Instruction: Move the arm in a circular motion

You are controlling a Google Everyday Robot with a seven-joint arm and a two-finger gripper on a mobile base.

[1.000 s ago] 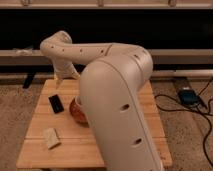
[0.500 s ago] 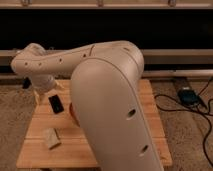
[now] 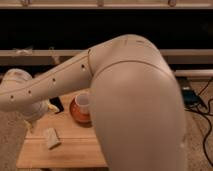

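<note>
Across most of the view, over the table: arm (image 3: 135,105), cream-white, thick rounded segments. Huge bulbous joint filling centre and right, covering the table's right side. Narrower segment with a row of small dark holes running left and slightly down, ending in a rounded wrist above the table's left edge.

Under it: wooden slatted table (image 3: 75,152) on speckled carpet (image 3: 12,145); front-left corner visible, right edge hidden behind arm.

Behind table: pale horizontal rail (image 3: 45,54) against dark background.

Near table's far edge, about midway: orange-brown bowl (image 3: 75,114), right side hidden by arm. White cup (image 3: 83,100) upright inside it.

Below wrist, at table's left edge: gripper (image 3: 34,119), mostly hidden by wrist; wide or narrow, cannot tell.

Toward front-left corner: pale rectangular block (image 3: 51,138), lying flat, well apart from bowl.

Near far-left corner: small dark flat object (image 3: 58,103), just left of bowl, top tucked under arm segment.

Right of table, on floor: dark cables (image 3: 205,120), bluish device (image 3: 187,94).
</note>
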